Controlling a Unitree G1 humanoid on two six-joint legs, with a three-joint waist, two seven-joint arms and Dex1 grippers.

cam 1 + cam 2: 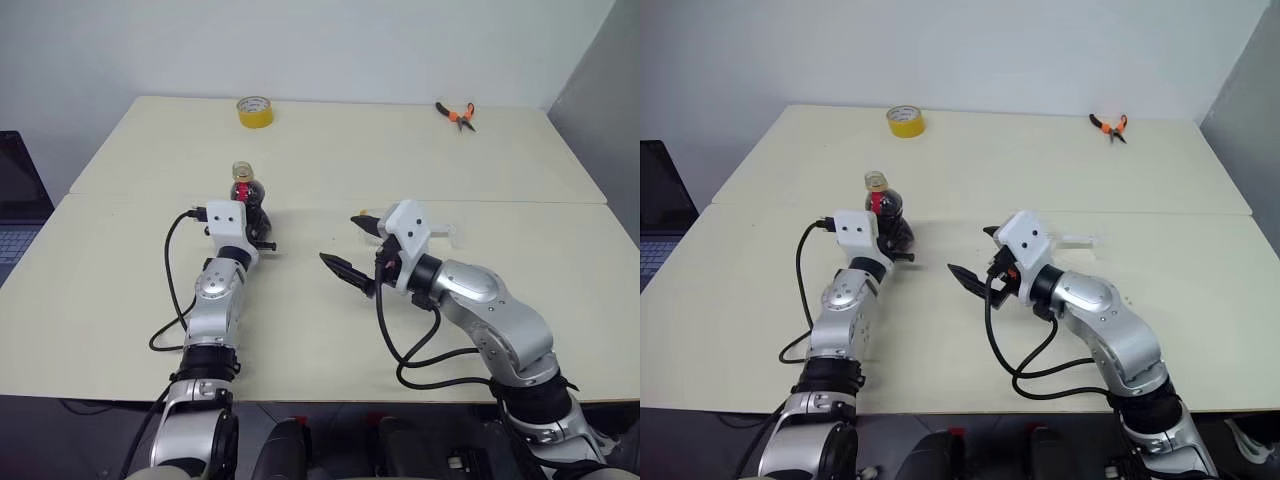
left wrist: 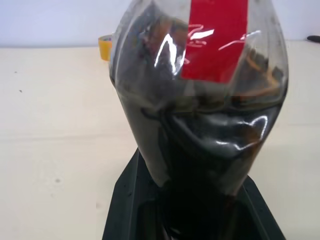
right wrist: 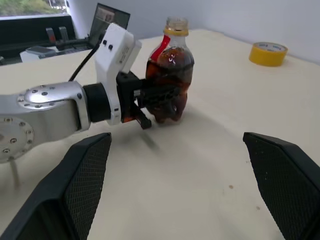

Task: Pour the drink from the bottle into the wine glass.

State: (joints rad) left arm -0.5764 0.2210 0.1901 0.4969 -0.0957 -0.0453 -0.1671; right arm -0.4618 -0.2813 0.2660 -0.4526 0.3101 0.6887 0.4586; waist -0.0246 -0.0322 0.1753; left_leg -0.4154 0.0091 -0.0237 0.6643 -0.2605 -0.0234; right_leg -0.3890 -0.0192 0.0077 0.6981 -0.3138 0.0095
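In the head views, the bottle [image 1: 245,190] is being held upright near the middle of the table [image 1: 130,290] by the left gripper [image 1: 258,232], whose fingers are being kept clenched around its lower body. The bottle's neck is seen open, with a yellow ring below the mouth. The right gripper [image 1: 352,247] is being held to the right of the bottle, well apart from it, with its two black fingers spread wide and nothing between them. A roll of yellow tape [image 1: 254,111] is lying beyond the bottle, near the table's far edge, and orange-handled pliers [image 1: 456,115] are lying far to the bottle's right, at the same far edge.

In the left wrist view, the bottle is being squeezed between the black fingers [image 2: 127,200]; the drink [image 2: 200,150], nearly black, is showing below the red label [image 2: 215,40].

In the right wrist view, the bottle is seen upright, grasped by the left gripper at its dented lower part, while the right gripper's own fingers [image 3: 75,185] are standing released on either side of the picture. The tape is lying behind the bottle.
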